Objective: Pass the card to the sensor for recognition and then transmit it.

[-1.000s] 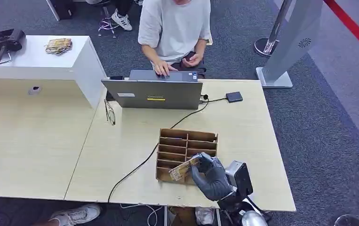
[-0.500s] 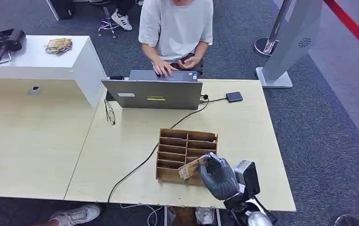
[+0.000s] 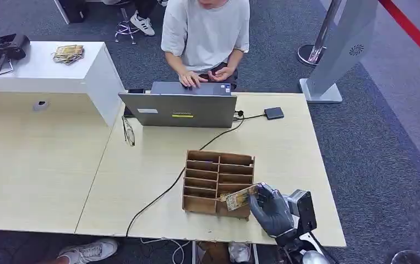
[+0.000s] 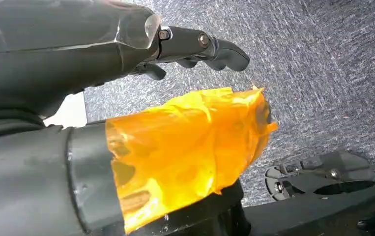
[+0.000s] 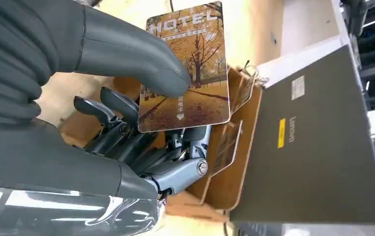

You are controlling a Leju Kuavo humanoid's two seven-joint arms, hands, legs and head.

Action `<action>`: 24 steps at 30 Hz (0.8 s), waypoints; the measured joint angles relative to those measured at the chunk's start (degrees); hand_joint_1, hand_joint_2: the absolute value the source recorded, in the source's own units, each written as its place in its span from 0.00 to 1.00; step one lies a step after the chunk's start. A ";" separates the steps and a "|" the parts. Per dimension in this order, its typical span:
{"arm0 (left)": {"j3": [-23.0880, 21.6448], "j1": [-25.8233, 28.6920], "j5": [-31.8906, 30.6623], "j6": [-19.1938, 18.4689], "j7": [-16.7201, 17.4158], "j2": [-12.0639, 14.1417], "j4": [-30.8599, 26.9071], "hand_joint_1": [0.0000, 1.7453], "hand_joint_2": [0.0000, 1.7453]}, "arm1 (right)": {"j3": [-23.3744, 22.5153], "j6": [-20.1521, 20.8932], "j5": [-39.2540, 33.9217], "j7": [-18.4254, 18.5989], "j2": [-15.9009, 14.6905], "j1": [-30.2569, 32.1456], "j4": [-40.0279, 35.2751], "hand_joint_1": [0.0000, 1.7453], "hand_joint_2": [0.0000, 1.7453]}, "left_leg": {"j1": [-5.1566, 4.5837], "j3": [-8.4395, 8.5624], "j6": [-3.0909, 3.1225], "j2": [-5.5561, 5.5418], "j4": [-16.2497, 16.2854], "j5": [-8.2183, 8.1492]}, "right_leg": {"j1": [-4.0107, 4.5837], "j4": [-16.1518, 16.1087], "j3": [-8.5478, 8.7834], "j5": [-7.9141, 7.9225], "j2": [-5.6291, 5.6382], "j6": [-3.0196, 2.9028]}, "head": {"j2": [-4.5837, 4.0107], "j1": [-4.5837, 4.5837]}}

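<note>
My right hand (image 3: 273, 212) pinches a hotel card (image 3: 241, 197) printed with autumn trees, holding it just above the near right corner of the wooden slotted card box (image 3: 218, 165). In the right wrist view the thumb presses on the card (image 5: 187, 69), with the fingers (image 5: 126, 132) behind it and the box (image 5: 224, 167) beyond. A small dark sensor pad (image 3: 274, 113) lies on the far right of the table, wired to the laptop (image 3: 180, 110). My left hand (image 4: 101, 44) hangs over grey carpet holding nothing, its fingers stretched out and its thumb wrapped in orange tape (image 4: 190, 142).
A person (image 3: 206, 33) sits behind the laptop with one hand at its keyboard. A black cable (image 3: 163, 192) runs from the laptop across the table to the near edge. Glasses (image 3: 128, 131) lie left of the laptop. A white counter (image 3: 59, 71) stands at the far left.
My right hand has carried the card to the right and back toward the table's near edge, off the box's near slots. The person's hand has stayed at the keyboard.
</note>
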 joint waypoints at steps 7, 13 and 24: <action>0.00 0.00 0.00 0.00 0.00 0.00 0.00 0.00 0.00 | -1.55 0.00 0.24 -0.02 -0.64 0.36 0.66 1.00 1.00 | 0.00 0.00 0.00 0.00 0.00 0.00 | 0.00 0.00 0.00 0.00 0.00 0.00 | 0.00 0.00; 0.00 0.01 0.00 0.00 0.00 0.00 0.00 0.00 0.00 | -2.69 -0.15 1.29 -0.02 -0.90 0.50 0.85 1.00 1.00 | 0.00 0.00 0.00 0.00 0.00 0.00 | 0.00 0.00 0.00 0.00 0.00 0.00 | 0.00 0.00; 0.02 0.01 -0.04 -0.07 -0.17 0.00 0.00 0.00 0.00 | -7.22 -1.99 5.84 0.37 -3.00 0.51 1.16 1.00 1.00 | -0.01 -0.01 0.00 -0.01 0.00 0.00 | -0.01 -0.01 0.00 0.00 0.00 0.00 | 0.00 0.00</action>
